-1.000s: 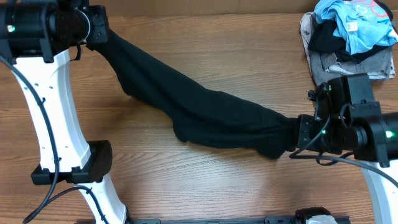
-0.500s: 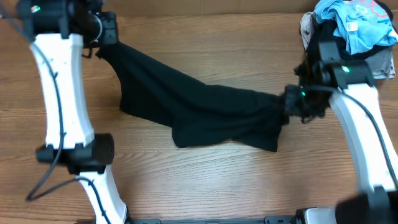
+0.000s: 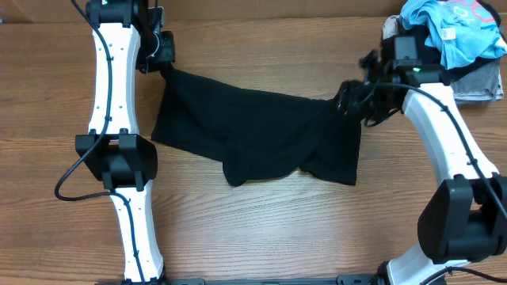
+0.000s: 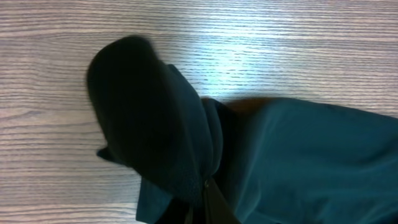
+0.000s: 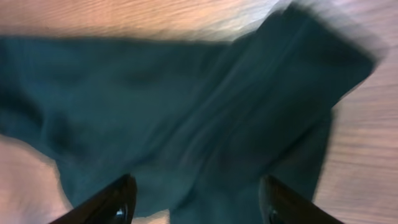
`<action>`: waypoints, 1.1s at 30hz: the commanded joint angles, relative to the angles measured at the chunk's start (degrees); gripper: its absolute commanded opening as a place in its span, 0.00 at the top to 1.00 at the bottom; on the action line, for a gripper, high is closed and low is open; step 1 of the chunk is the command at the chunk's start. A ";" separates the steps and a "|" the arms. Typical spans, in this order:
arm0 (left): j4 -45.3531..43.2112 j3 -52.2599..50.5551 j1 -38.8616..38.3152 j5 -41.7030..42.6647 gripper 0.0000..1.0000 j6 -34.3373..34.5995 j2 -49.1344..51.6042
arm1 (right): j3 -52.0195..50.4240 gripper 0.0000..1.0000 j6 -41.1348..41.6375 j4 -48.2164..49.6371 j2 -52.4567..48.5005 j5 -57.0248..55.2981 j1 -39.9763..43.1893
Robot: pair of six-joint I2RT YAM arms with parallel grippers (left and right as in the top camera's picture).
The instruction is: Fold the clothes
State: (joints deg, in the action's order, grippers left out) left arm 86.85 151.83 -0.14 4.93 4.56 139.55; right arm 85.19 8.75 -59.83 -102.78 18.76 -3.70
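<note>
Across the middle of the table (image 3: 261, 229) is where the change shows most. 1 second ago the black garment (image 3: 261, 131) was a twisted rope strung diagonally across it, with the right arm down at this near side tugging on one end. Now the right arm has swung to the far side too and the cloth lies spread in a rough rectangle mid-table, between the 2 arms. Its near edge isn't tidy though: there's a lumpy bulge sagging toward me left of centre, with some rumples behind it. Further back, the right gripper (image 3: 348, 99) sits at the garment's far right corner. In its wrist view the fingers stand wide apart with the cloth lying loose under them, so I'd say it has just let go. The left gripper (image 3: 162, 55), at the far left corner, is clamped tight on a bunched-up wad of the fabric. Way back in the right corner, the light blue shirt (image 3: 447, 24) and grey garment (image 3: 475, 83) sit in their pile same as before. My read: this was the spreading-out step, there's no actual fold yet, and that bulge probably wants smoothing first.
</note>
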 commanded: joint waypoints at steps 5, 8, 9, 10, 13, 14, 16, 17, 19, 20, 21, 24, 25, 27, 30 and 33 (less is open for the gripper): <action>-1.66 0.09 -0.63 1.09 0.96 0.79 -0.09 | -3.80 0.33 1.46 -4.24 2.16 2.56 -13.27; -1.62 0.09 -0.63 1.11 0.96 0.79 -0.09 | -7.98 0.33 9.27 -2.05 2.14 -4.24 -18.53; -1.62 0.09 -0.63 1.09 0.96 0.79 -0.09 | -9.77 0.33 11.69 -0.55 2.10 -6.19 -20.35; -1.62 0.09 -0.63 1.09 0.96 0.79 -0.09 | -11.30 0.33 13.33 0.98 2.01 -7.19 -21.79; -1.60 0.09 -0.63 1.09 0.96 0.79 -0.09 | -15.96 0.32 15.78 6.05 1.77 -8.04 -25.29; -1.51 0.09 -0.63 1.09 0.96 0.79 -0.09 | -17.64 0.32 16.94 7.85 1.75 -8.81 -26.29; -1.36 0.09 -0.63 1.09 0.96 0.79 -0.09 | -19.89 0.32 17.05 10.64 1.73 -8.90 -27.43; -1.31 0.09 -0.63 1.11 0.96 0.79 -0.09 | -20.63 0.31 17.05 11.65 1.73 -8.87 -27.78; -1.33 0.09 -0.63 1.09 0.96 0.81 -0.09 | -20.96 0.31 16.96 11.98 1.73 -8.90 -27.96; -1.33 0.09 -0.63 1.09 0.96 0.81 -0.09 | -20.96 0.31 16.74 12.04 1.73 -8.90 -27.96; -1.33 0.09 -0.63 1.09 0.96 0.79 -0.09 | -20.96 0.31 16.35 12.20 1.73 -8.90 -27.96; -1.38 0.09 -0.63 1.09 0.96 0.81 -0.09 | -20.96 0.31 14.12 13.16 1.46 -9.35 -27.93; -1.38 0.09 -0.63 1.09 0.96 0.81 -0.09 | -20.96 0.31 13.22 13.77 1.18 -9.42 -27.93; -1.33 0.09 -0.66 1.09 0.96 0.81 -0.09 | -20.96 0.31 11.80 15.02 0.37 -9.75 -27.96; -1.33 0.09 -0.66 1.09 0.96 0.81 -0.09 | -20.96 0.31 10.47 16.41 -0.85 -9.75 -27.96; -1.31 0.09 -0.66 1.09 0.96 0.81 -0.09 | -20.96 0.41 10.27 16.72 -1.51 -9.77 -27.89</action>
State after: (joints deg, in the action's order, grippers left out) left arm 85.54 151.83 -0.40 5.37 4.56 139.55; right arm 64.27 20.40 -43.46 -103.22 9.69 -31.59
